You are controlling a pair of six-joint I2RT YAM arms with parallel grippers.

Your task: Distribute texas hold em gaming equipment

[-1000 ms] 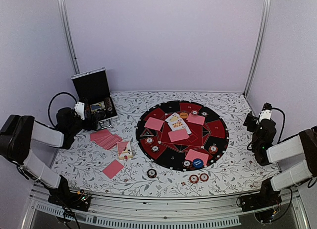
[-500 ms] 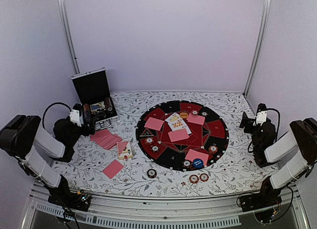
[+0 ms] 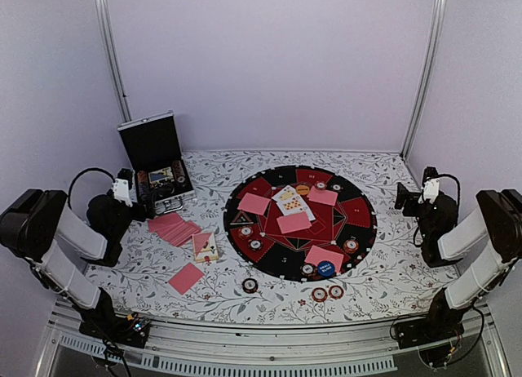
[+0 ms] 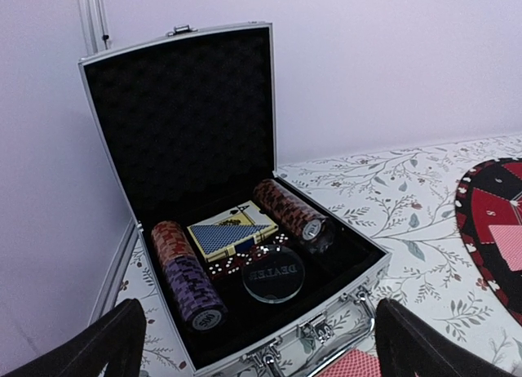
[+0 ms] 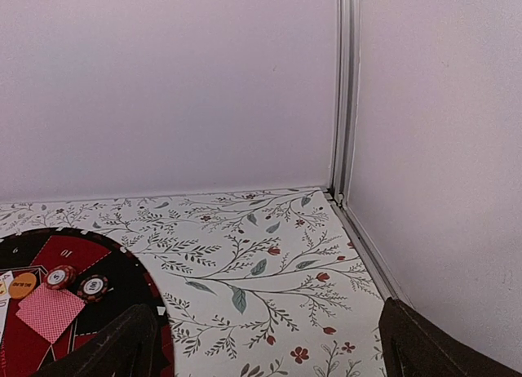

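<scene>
Both of my arms have shifted only a little since a second ago. My left pincer [image 4: 257, 336] is still by the open case [image 4: 183, 108], and my right pincer [image 5: 269, 340] has turned a little, still to the right of the round black-and-red mat [image 3: 300, 222].

Left pincer: fingers spread wide at the lower corners of its wrist view, nothing held.
Right pincer: likewise wide open and empty, above the floral worktop [image 3: 391, 271] near the far right corner.

On the mat:
- Four pink-backed cards [image 3: 294, 223] lie face down.
- A few face-up cards [image 3: 291, 201] lie among the far ones.
- The orange button disc [image 3: 303, 189] sits at the far edge of the face-up cards.
- The blue button disc [image 3: 326, 268] sits just beside the near-right pink card.
- Several poker chips [image 3: 351, 246] are scattered singly toward the mat's rim.

Off the mat:
- Three loose chips [image 3: 319, 294] rest on the worktop by the mat's near edge.
- A fan of pink cards [image 3: 174, 228] lies just in front of the case.
- A single pink card [image 3: 187, 277] lies nearer to me.
- A face-up card [image 3: 205, 248] lies between the fan and the mat, with a pink one overlapping it.

In the case, as my left wrist view shows:
- Two chip rolls [image 4: 186, 272] lie on their sides.
- A blue-backed deck [image 4: 231, 231] lies between them.
- Red dice [image 4: 236, 265] lie in front of the deck.
- A clear dealer disc [image 4: 273, 273] lies nearest the front wall.
</scene>
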